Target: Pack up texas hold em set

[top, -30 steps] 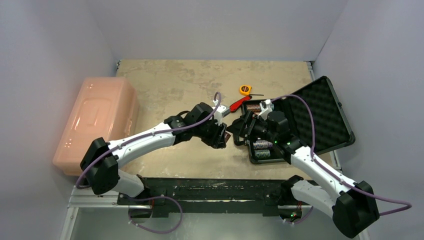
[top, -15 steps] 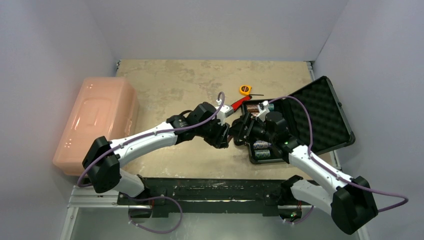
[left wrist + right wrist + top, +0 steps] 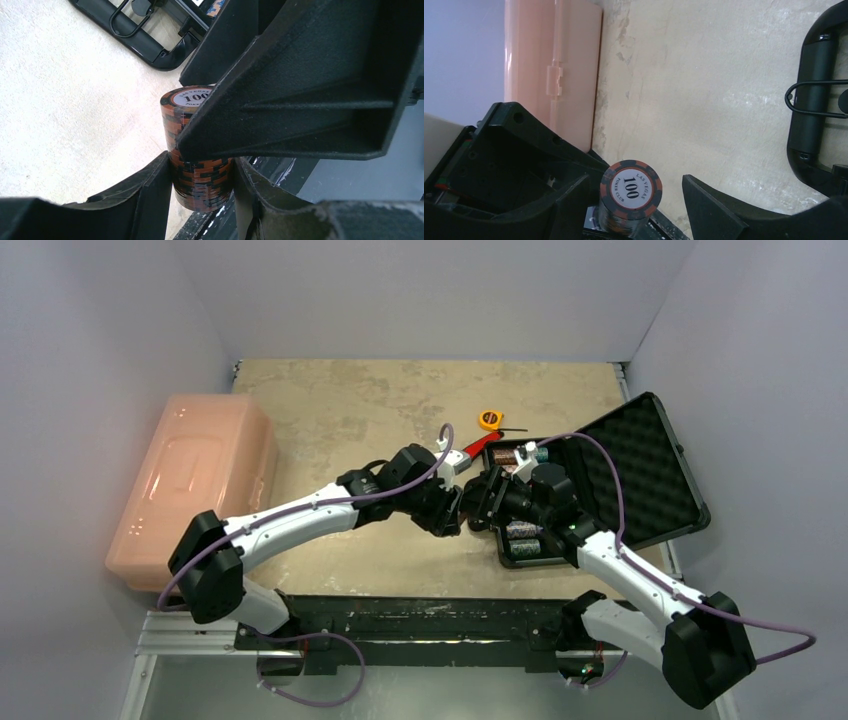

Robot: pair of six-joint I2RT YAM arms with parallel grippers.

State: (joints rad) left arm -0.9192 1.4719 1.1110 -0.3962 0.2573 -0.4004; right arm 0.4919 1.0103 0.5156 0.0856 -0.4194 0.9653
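Your left gripper (image 3: pixel 201 166) is pinching the chip roll (image 3: pixel 176 116) by its round sides, over the table just left of the open case (image 3: pixel 640 465). Your right gripper (image 3: pixel 635 179) is spread, straddling it without contact. The roll's long axis points straight into the right wrist.

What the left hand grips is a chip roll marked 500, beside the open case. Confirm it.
Wrong on the number: the chip roll is marked 100, not 500, as the right wrist view shows. The left hand does grip it, beside the open case.
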